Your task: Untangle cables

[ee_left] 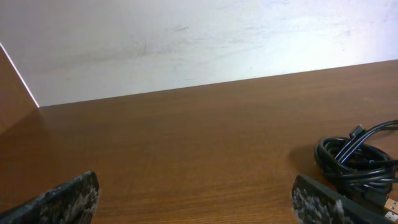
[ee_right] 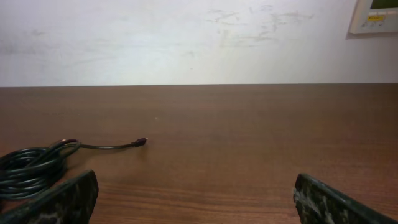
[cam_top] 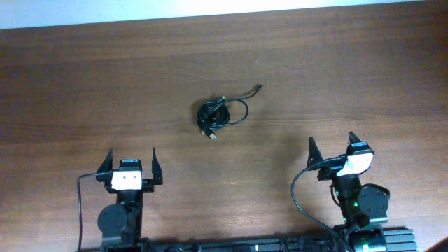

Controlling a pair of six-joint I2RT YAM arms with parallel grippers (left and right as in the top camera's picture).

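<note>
The cables (cam_top: 219, 113) are thin black cords bunched in a small coil near the middle of the brown wooden table (cam_top: 84, 91), with one plug end trailing to the upper right. The coil shows at the right edge of the left wrist view (ee_left: 357, 163) and at the left edge of the right wrist view (ee_right: 31, 168). My left gripper (cam_top: 130, 164) is open and empty near the front left, well short of the coil. My right gripper (cam_top: 332, 147) is open and empty near the front right, also apart from it.
The table's far edge meets a white wall (ee_right: 186, 37). A wall panel (ee_right: 374, 15) shows at the upper right of the right wrist view. Thicker black wires (cam_top: 297, 199) run along the right arm's base.
</note>
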